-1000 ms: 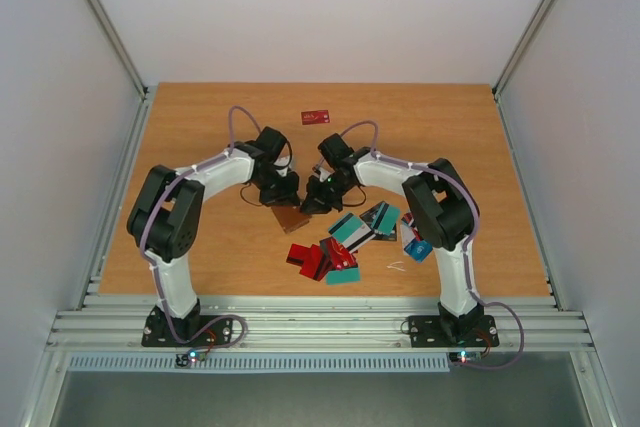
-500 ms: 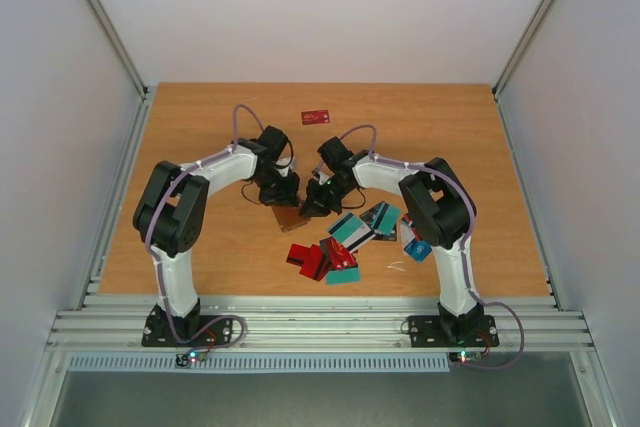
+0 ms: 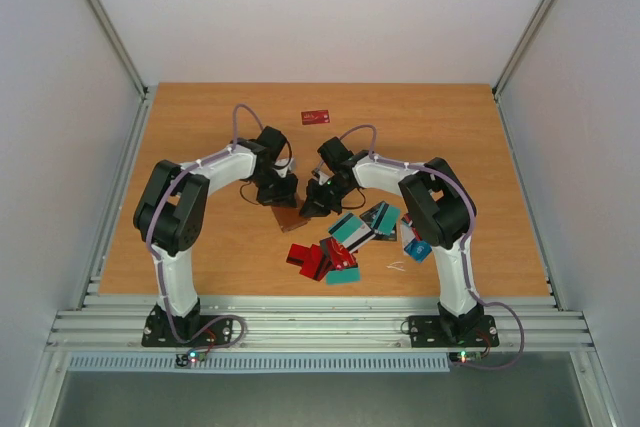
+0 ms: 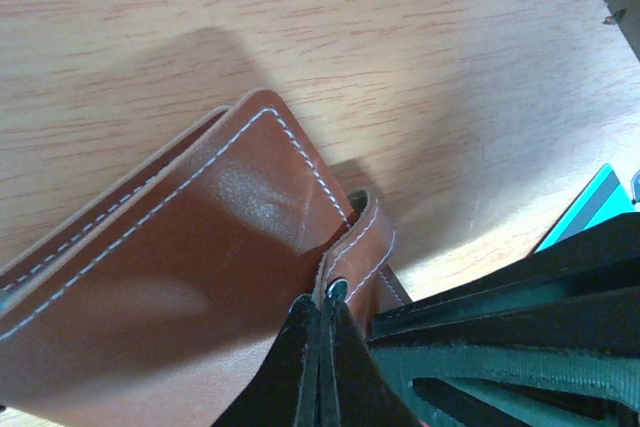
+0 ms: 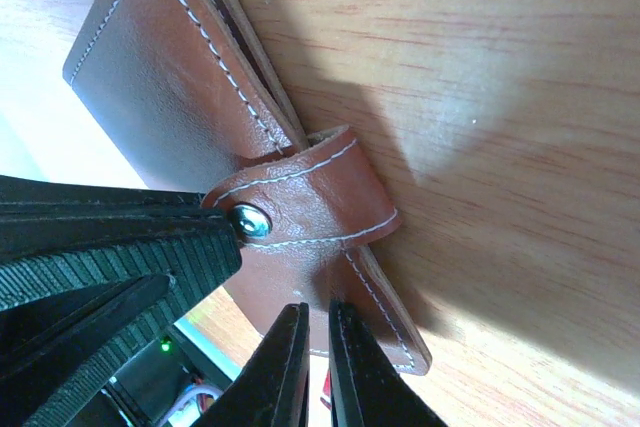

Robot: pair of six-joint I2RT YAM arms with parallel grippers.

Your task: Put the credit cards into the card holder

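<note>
Nearest me, the credit cards (image 3: 345,242) are lying scattered on the worktop (image 3: 200,127). Just beyond, the left end effector (image 4: 320,362) is pinching the strap (image 4: 362,245) of the card holder (image 4: 170,287); the right end effector (image 5: 318,362) is nearly shut at its edge, holding nothing.

I can read no text, number or brand anywhere here. The lone red card (image 3: 316,117) on the far side of the table carries pale print, but it is too small for me to make out. The scattered credit cards (image 3: 347,230) on the near right show dark stripes and light patches, and any lettering on them is blurred. Up close, the card holder (image 5: 160,87) shows me only white stitching and 1 metal stud, with no legible stamp on the leather.
</note>
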